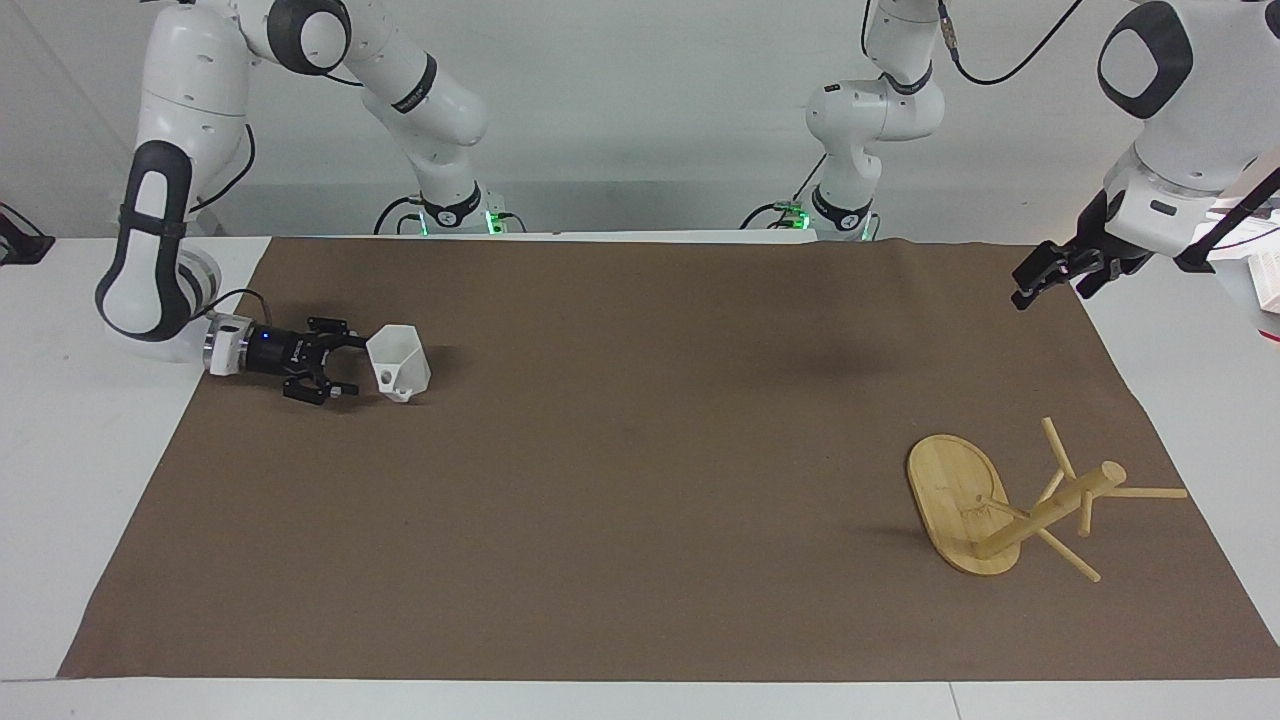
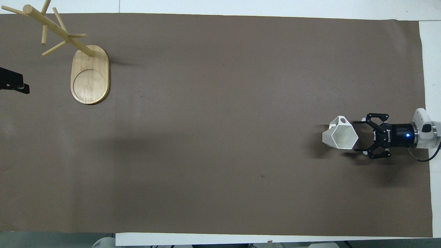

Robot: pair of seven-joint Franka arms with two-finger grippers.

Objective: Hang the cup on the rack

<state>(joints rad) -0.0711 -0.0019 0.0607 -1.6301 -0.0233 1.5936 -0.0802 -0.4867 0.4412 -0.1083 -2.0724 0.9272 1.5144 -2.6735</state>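
Where the facing view looks across the counter [image 1: 640, 660], the right gripper [image 1: 350, 371] lies low beside the cup [image 1: 398, 363], fingers apart, at the right arm's end. Overhead, the rack [image 2: 90, 74] stands at the left arm's end, the left gripper [image 2: 15, 86] waiting near it, fingers apart.
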